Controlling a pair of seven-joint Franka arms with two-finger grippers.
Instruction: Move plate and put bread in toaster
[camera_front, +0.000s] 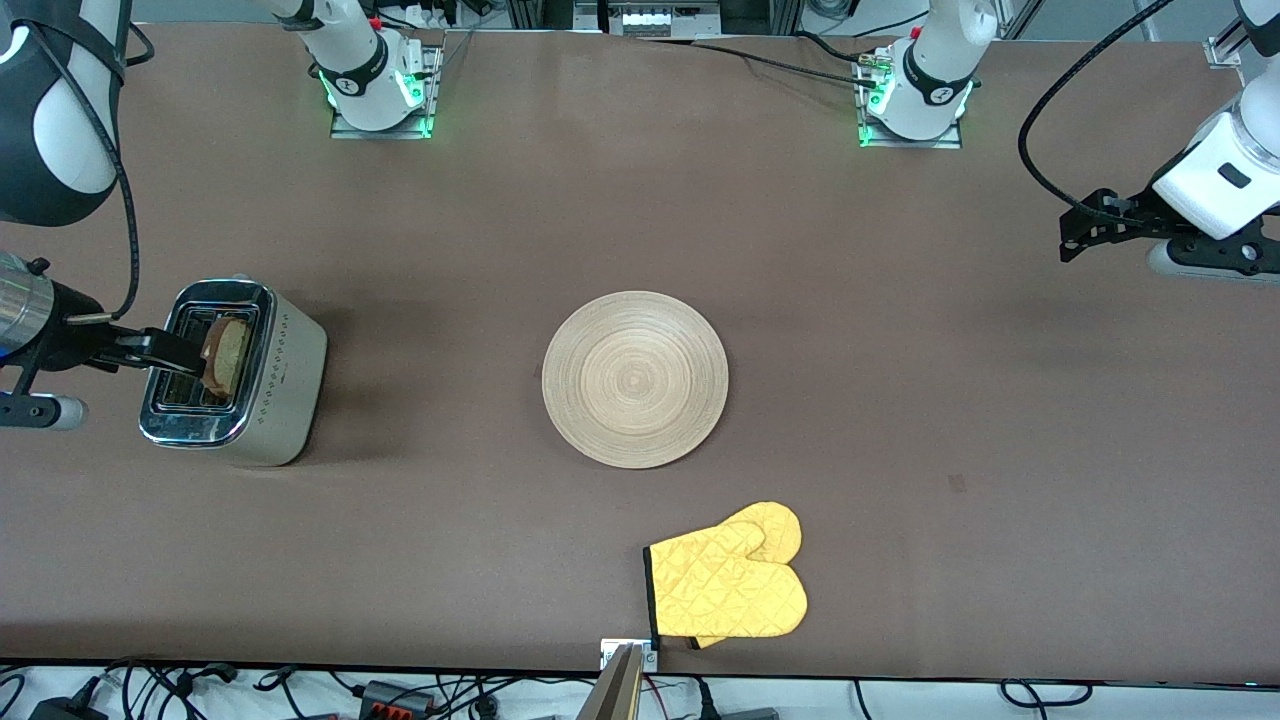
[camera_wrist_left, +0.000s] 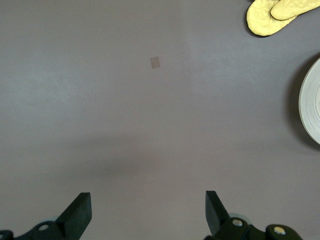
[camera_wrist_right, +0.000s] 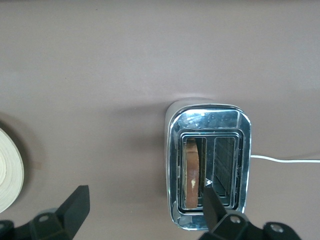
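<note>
Right gripper (camera_front: 190, 362) hangs over the toaster (camera_front: 262, 400), its 2 fingers spread wide and gripping nothing. In the right wrist view the gripper (camera_wrist_right: 142, 210) shows 1 finger (camera_wrist_right: 212, 202) over the toaster's (camera_wrist_right: 209, 117) chrome top and the other out over bare table. The bread (camera_front: 229, 357) stands on edge in 1 of the 2 slots, the one toward the plate, its upper part sticking up above the chrome; the right wrist view shows the bread (camera_wrist_right: 191, 172) as a brown slice filling that slot. The toaster sits at the right arm's end of the table (camera_front: 900, 380), a white cord (camera_wrist_right: 285, 159) running from it.

Left gripper (camera_front: 1075, 230) waits over bare table at the left arm's end, fingers wide apart and empty, as its own wrist view (camera_wrist_left: 148, 212) confirms.

The plate (camera_front: 635, 379) lies flat at mid-table, well apart from the toaster. A yellow oven mitt (camera_front: 728, 582) lies nearer the front camera than the plate.
</note>
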